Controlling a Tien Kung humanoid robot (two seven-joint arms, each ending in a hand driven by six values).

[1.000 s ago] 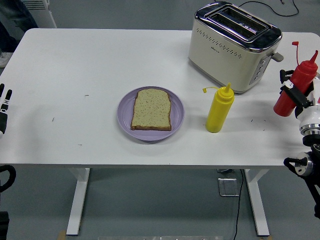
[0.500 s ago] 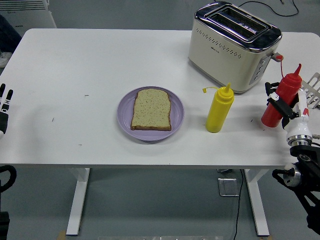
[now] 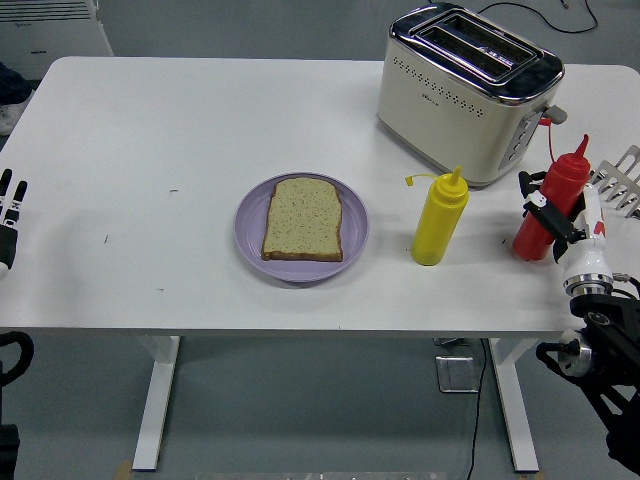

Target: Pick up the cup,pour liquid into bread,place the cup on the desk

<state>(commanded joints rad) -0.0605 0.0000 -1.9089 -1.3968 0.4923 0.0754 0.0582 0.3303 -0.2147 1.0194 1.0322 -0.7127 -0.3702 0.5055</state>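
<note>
A slice of bread lies on a purple plate near the table's middle. A yellow squeeze bottle stands upright to the plate's right. My right hand is shut on a red squeeze bottle, held slightly tilted near the table's right end, its base low over the table. My left hand rests at the left edge, fingers straight, holding nothing. No cup is in view.
A cream and chrome toaster stands at the back right, close behind the red bottle. A metal rack shows at the right edge. A cable runs behind the toaster.
My right hand has carried the red bottle leftward and lower, from the table's right edge in toward the yellow bottle. The left hand has not moved.
</note>
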